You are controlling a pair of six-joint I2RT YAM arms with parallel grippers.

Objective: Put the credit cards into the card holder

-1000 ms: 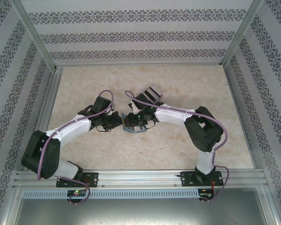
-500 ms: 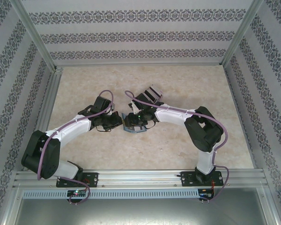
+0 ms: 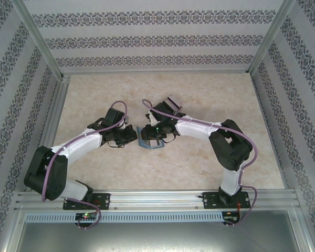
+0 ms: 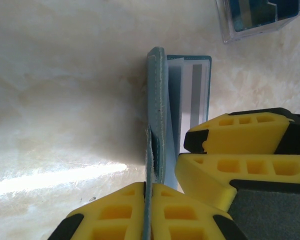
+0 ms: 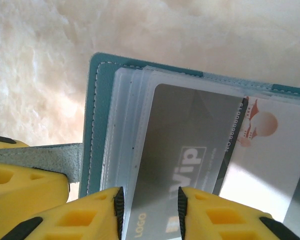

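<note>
Card holder (image 4: 157, 115) (teal) pinched by left tool (image 4: 148, 210), clear box (image 4: 250, 20) beyond.

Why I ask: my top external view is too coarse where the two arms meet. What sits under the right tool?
Observer: In the right wrist view, a grey card printed "ViP" shows in the gap between the parted fingers of the right tool. It lies on the clear sleeves of the teal card holder.
Operator: And the other arm?
Observer: The left tool is shut on a thin teal edge of the holder.
Operator: Any other card there?
Observer: A white card with an orange emblem lies next to the grey one.
</note>
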